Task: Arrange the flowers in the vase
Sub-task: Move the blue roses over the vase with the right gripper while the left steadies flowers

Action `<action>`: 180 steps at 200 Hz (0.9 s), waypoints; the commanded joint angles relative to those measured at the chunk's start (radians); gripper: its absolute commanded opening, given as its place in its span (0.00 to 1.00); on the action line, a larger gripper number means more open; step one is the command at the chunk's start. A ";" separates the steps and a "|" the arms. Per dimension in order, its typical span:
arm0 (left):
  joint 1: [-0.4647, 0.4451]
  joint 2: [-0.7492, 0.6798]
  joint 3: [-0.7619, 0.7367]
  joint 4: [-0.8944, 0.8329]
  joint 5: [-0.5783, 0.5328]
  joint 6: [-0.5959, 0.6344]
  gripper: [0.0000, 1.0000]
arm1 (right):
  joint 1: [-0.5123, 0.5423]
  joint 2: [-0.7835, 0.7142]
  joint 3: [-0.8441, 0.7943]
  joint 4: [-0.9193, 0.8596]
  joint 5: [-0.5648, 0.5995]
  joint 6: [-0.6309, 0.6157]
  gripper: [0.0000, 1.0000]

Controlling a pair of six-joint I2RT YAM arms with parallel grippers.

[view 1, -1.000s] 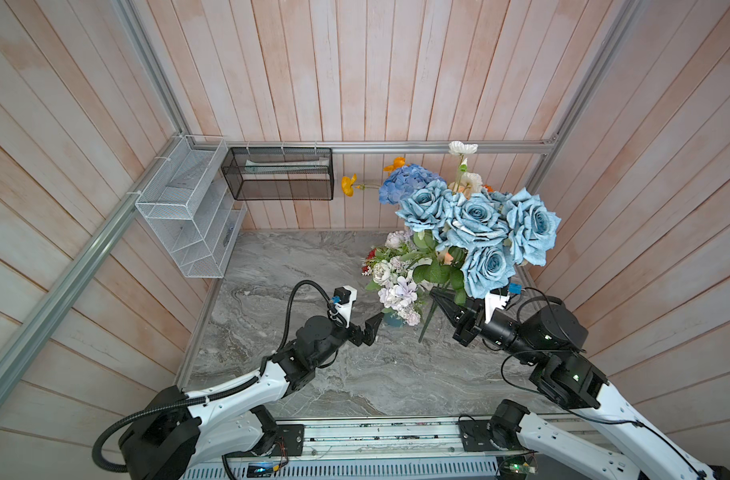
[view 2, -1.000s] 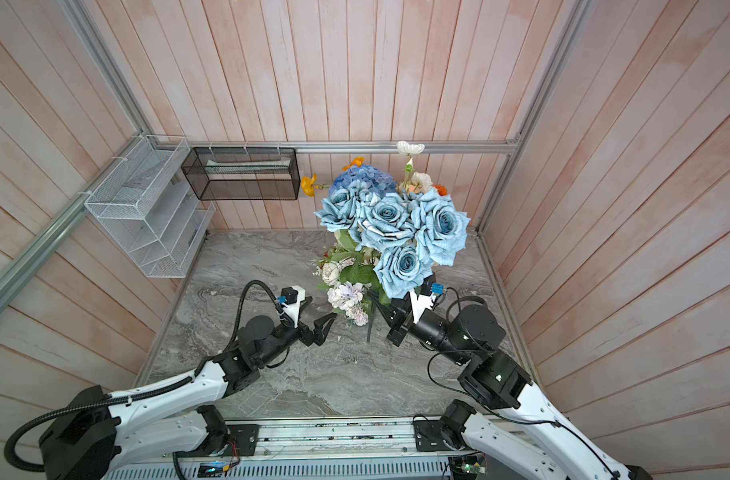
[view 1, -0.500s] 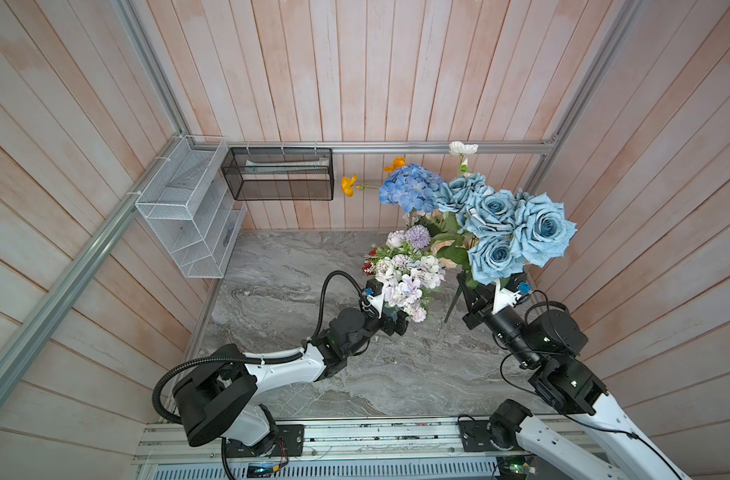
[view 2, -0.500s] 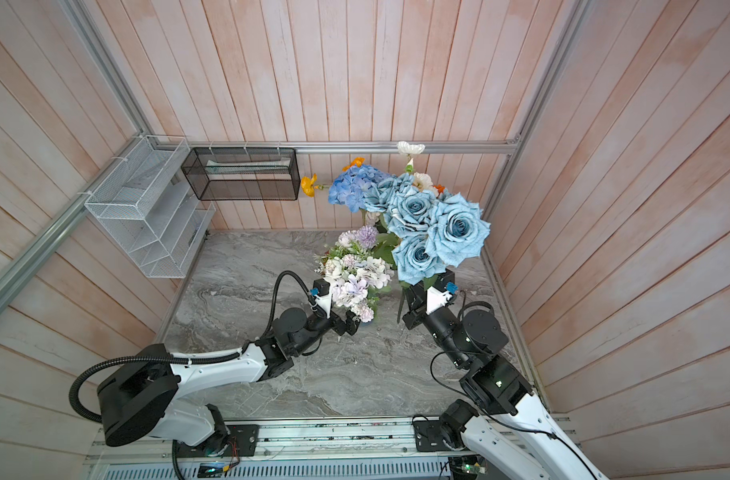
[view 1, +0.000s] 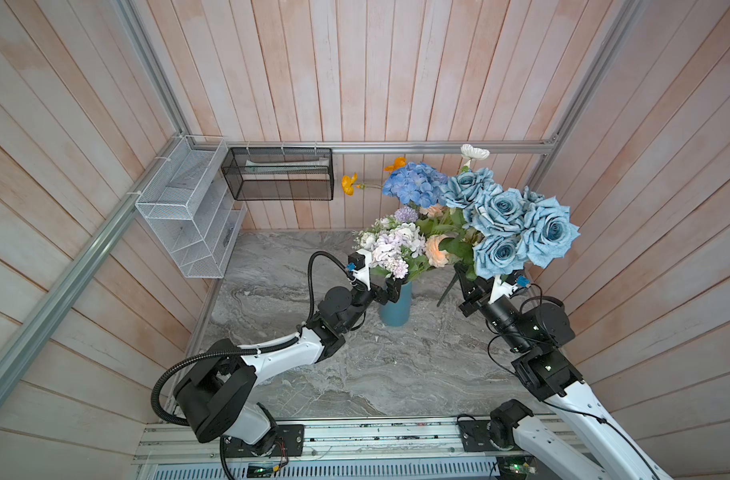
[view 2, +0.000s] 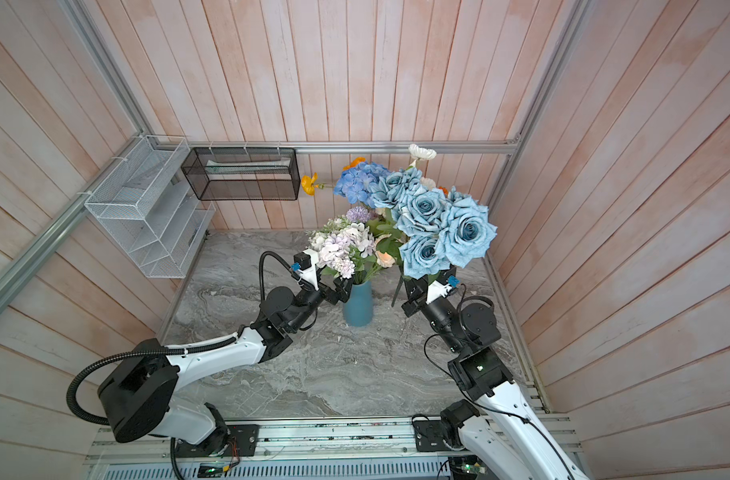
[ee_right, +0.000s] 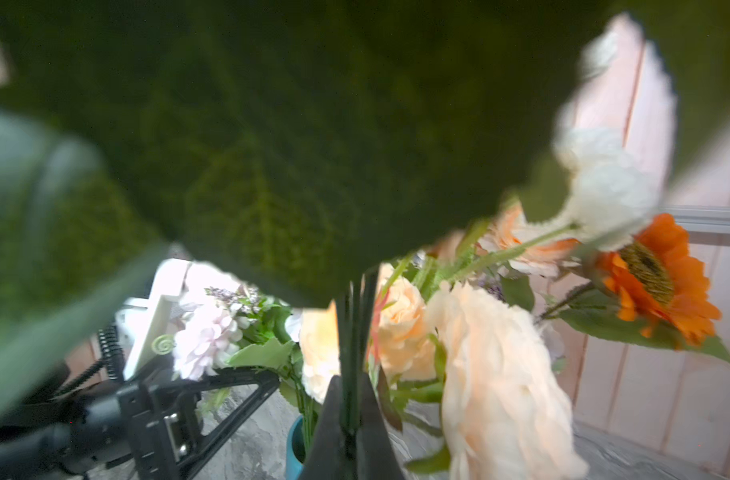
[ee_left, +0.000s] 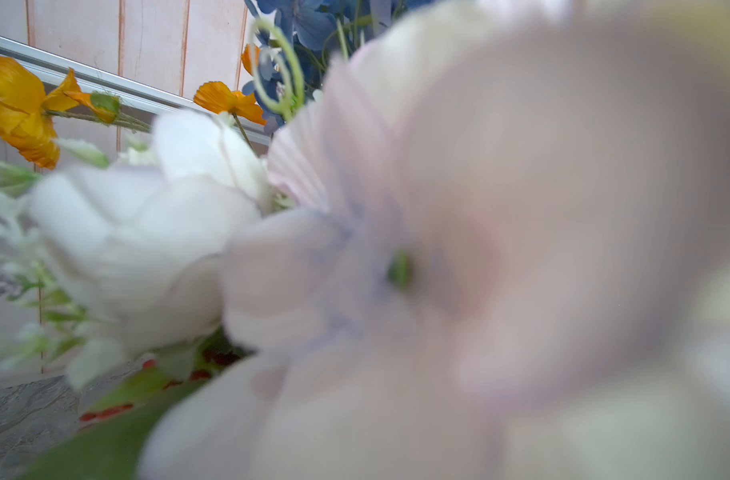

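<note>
Right wrist view: blue roses (view 1: 508,224) are pinched by their stems between the right fingers (ee_right: 332,415), raised beside the vase (view 1: 394,311); left fingers (view 1: 391,286) are spread at its neck. Lowering the stems into its mouth is judged next.

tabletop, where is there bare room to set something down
Bare marble lies between the left arm and right arm, in front of the vase. Another patch lies between the white rack and the vase. Crowded around the vase, under the flowers.
</note>
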 commanded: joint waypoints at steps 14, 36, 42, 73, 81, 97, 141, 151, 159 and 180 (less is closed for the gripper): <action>0.008 -0.004 0.013 0.042 0.032 -0.039 1.00 | -0.003 0.044 0.025 0.185 -0.146 0.098 0.00; 0.008 -0.004 -0.003 0.055 0.050 -0.060 1.00 | 0.002 0.070 0.018 0.263 -0.213 0.122 0.00; 0.007 -0.005 -0.006 0.058 0.053 -0.064 1.00 | 0.007 0.075 0.015 0.281 -0.224 0.130 0.00; 0.008 -0.025 -0.025 0.074 0.047 -0.074 1.00 | 0.055 0.087 -0.009 0.361 -0.243 0.125 0.00; 0.008 -0.032 -0.025 0.072 0.044 -0.073 1.00 | 0.078 0.091 -0.014 0.376 -0.239 0.110 0.00; 0.008 -0.048 -0.025 0.069 0.044 -0.067 1.00 | 0.132 0.100 -0.001 0.369 -0.222 0.059 0.00; 0.018 -0.058 -0.028 0.044 0.030 -0.059 1.00 | 0.252 0.150 0.044 0.343 -0.204 -0.083 0.00; 0.018 -0.057 -0.031 0.044 0.030 -0.061 1.00 | 0.254 0.163 0.037 0.364 -0.204 -0.101 0.00; 0.019 -0.057 -0.034 0.043 0.032 -0.064 1.00 | 0.254 0.176 0.030 0.382 -0.201 -0.122 0.00; 0.030 -0.055 -0.041 0.041 0.037 -0.075 1.00 | 0.253 0.208 0.022 0.425 -0.178 -0.176 0.00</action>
